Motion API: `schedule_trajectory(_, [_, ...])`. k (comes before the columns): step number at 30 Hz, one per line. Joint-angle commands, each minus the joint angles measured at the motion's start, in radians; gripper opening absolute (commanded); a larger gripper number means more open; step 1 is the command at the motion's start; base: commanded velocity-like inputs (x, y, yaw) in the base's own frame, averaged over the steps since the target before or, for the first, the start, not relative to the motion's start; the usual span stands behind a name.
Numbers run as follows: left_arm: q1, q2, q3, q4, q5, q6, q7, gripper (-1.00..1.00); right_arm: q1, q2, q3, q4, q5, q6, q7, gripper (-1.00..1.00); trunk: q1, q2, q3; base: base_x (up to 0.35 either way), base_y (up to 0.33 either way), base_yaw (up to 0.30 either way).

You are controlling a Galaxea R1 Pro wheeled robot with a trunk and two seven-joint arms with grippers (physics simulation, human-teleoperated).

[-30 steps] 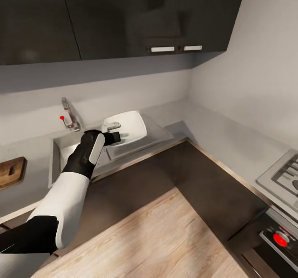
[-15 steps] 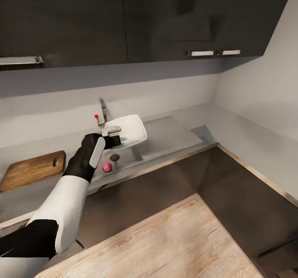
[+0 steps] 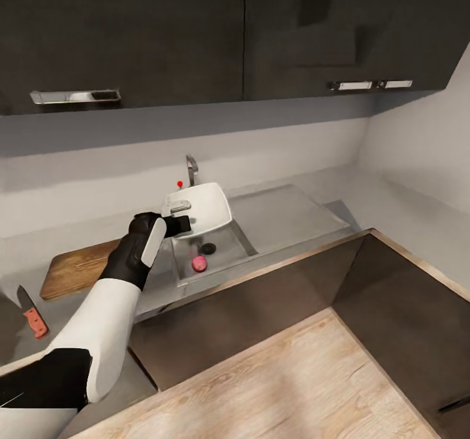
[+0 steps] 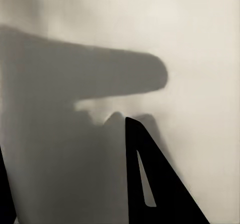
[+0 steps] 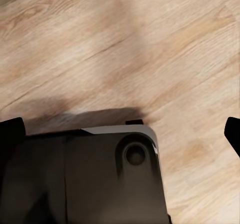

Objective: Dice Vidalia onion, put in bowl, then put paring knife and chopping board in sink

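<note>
My left gripper (image 3: 177, 220) is shut on the rim of the white bowl (image 3: 203, 208), holding it in the air above the back of the sink (image 3: 287, 213). Down in the basin a small pink-red Vidalia onion (image 3: 199, 264) lies beside the round drain (image 3: 207, 248). Left of the sink, the brown chopping board (image 3: 77, 269) rests on the grey countertop (image 3: 391, 210). The paring knife (image 3: 32, 311), red-orange handled, lies nearer me at far left. The left wrist view has dark fingertips (image 4: 150, 184) against a pale shadowed surface. My right gripper (image 5: 120, 134) hangs open over the floor.
The chrome faucet (image 3: 191, 170) with its red knob (image 3: 180, 183) stands behind the bowl. Dark wall cabinets (image 3: 241, 34) hang above the counter. Dark lower cabinet fronts (image 3: 261, 308) form a corner at the right, with wooden floor (image 3: 281, 373) before them.
The camera has swung left, so the whole picture shifted right. The onion, then the full board and the knife, came into view. My left arm keeps holding the bowl.
</note>
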Motion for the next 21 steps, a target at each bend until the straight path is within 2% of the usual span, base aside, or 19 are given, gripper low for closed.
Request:
schedule_trajectory(1, [0.0,-0.001,0.002,-0.001,0.011,0.003,0.007,-1.0,0.0,0.0,0.001,-0.002,-0.009,-0.002,0.0,1.0,0.001,-0.002,-0.002,0.0,0.316,0.0])
schedule_trajectory(7, [0.001,0.001,0.002,0.0,0.011,0.003,0.007,-1.0,0.0,0.001,0.001,-0.002,-0.009,-0.002,0.0,1.0,0.001,-0.002,-0.002,0.0,0.316,0.066])
schedule_trajectory(21, [0.031,0.001,0.002,-0.003,0.01,0.003,0.007,-1.0,0.0,0.002,0.001,-0.002,-0.009,-0.002,-0.001,1.0,0.001,-0.002,-0.002,0.0,0.316,0.272])
